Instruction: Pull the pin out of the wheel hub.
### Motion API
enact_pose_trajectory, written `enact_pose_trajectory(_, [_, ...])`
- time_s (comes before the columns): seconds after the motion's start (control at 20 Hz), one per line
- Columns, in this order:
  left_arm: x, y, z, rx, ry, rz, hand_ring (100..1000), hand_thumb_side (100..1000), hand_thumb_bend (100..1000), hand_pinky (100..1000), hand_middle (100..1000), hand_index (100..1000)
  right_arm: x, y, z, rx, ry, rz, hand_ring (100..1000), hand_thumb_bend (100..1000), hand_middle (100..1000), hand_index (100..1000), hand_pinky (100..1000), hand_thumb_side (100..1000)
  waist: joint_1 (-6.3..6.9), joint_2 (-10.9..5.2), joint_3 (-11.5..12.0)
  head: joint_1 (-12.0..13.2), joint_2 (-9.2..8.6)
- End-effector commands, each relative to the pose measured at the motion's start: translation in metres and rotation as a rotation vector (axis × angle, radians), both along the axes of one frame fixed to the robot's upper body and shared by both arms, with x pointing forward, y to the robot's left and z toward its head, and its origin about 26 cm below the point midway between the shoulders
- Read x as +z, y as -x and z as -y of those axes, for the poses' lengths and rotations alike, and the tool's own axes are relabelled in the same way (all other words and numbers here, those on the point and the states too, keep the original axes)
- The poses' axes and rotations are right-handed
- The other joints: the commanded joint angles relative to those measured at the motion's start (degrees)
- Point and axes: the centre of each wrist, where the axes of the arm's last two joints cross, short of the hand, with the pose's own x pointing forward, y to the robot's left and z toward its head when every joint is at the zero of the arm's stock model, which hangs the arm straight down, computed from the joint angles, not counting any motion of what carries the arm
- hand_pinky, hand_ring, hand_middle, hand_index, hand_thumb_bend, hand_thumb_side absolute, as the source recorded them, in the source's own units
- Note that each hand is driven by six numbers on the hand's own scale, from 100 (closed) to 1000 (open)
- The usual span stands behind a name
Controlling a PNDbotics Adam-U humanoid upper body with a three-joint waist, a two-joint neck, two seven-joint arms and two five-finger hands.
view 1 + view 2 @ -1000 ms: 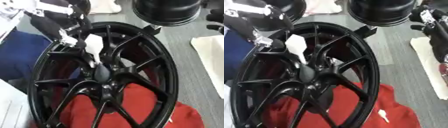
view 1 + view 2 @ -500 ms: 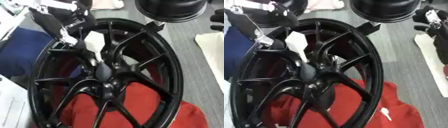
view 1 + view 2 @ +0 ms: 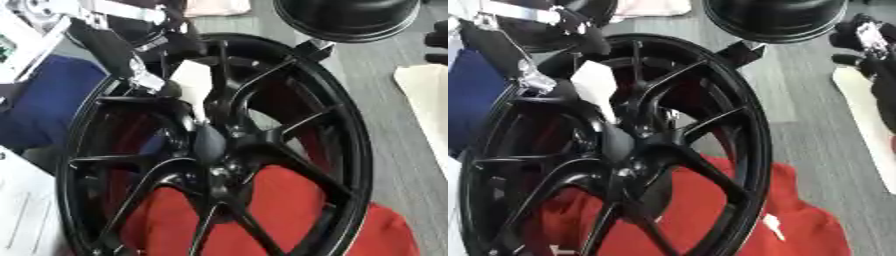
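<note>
wheel hub unmarked — left hand at the upper spokes.

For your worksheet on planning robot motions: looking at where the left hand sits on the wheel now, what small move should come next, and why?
Probably a short move in toward the white pin, to close the fingers on it. The left hand sits at the upper spokes, open beside the white tapered pin, not yet gripping it, whose narrow end still points down into the hub of the black wheel.
</note>
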Motion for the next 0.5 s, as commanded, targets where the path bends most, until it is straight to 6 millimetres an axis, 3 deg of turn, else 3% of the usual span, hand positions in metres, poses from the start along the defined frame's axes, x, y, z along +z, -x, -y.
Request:
enact_pose_trajectory(0.05, [0.0134, 0.0062, 0.0013, -0.011, 0.008, 0.023, 918, 472, 425, 931, 859, 885, 0.0087, 0.0022, -0.0003, 0.001, 0.008, 0.025, 830, 100, 664, 722, 812, 707, -0.24, -0.96, -0.06, 0.39, -0.77])
enact_pose_trajectory(0.5, [0.0091, -0.0004, -0.0019, 0.019, 0.001, 0.021, 915, 439, 397, 926, 859, 882, 0.0084, 0.0019, -0.0021, 0.008, -0.002, 0.025, 830, 100, 664, 721, 813, 710, 0.06, -0.63, -0.69, 0.81, -1.29])
